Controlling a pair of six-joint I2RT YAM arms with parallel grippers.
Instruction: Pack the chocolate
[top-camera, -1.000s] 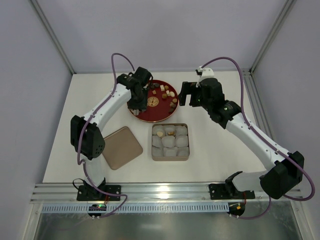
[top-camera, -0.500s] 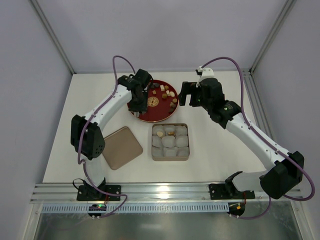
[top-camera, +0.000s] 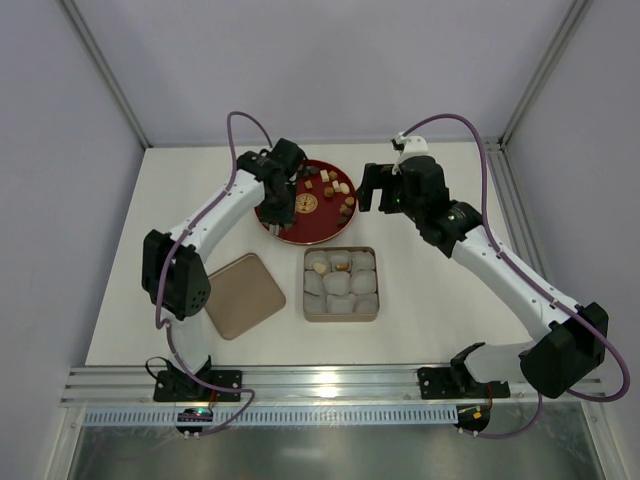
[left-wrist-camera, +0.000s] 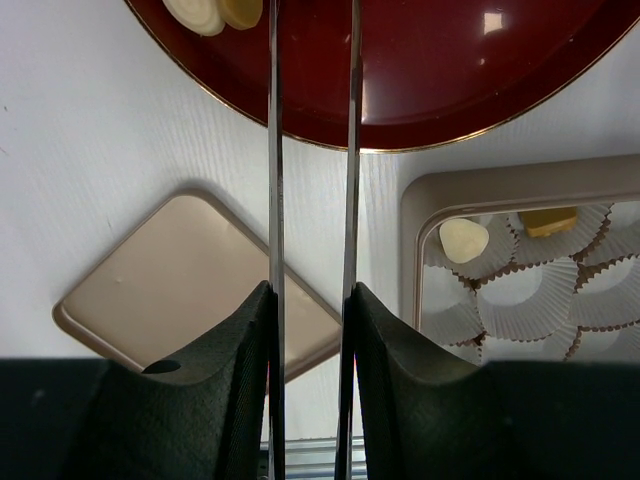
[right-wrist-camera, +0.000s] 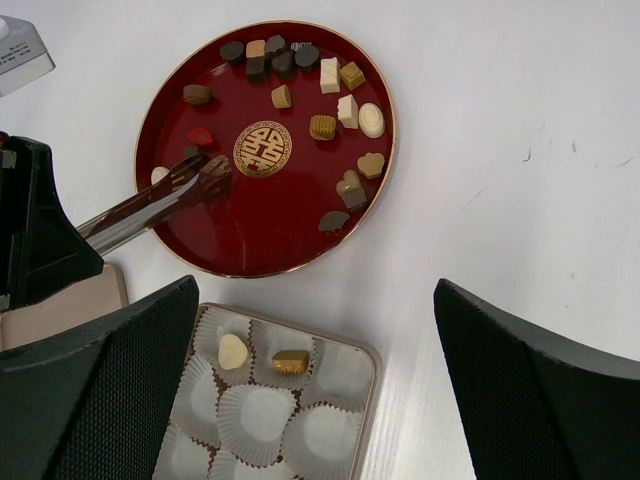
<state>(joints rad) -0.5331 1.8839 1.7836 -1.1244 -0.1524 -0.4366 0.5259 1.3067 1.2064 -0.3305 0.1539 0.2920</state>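
Several chocolate pieces (right-wrist-camera: 323, 127) in dark brown, tan and cream lie on a red round plate (right-wrist-camera: 270, 235), also in the top view (top-camera: 318, 228). My left gripper (left-wrist-camera: 310, 300) is shut on metal tongs (right-wrist-camera: 150, 205) at the plate's left side (top-camera: 273, 207). The tong tips are at a small brown piece (right-wrist-camera: 215, 164); whether they clamp it is unclear. A tin box (top-camera: 340, 284) of white paper cups holds a cream piece (right-wrist-camera: 232, 351) and a tan piece (right-wrist-camera: 291, 361). My right gripper (right-wrist-camera: 315, 335) is open and empty, held above the plate's right edge (top-camera: 372, 190).
The box's tan lid (top-camera: 243, 294) lies flat left of the box, also in the left wrist view (left-wrist-camera: 190, 280). A gold-patterned disc (right-wrist-camera: 262, 148) marks the plate's middle. Grey walls and frame posts enclose the white table (top-camera: 430, 300).
My left arm has shifted very slightly toward the near side over the plate. The right arm has not moved.
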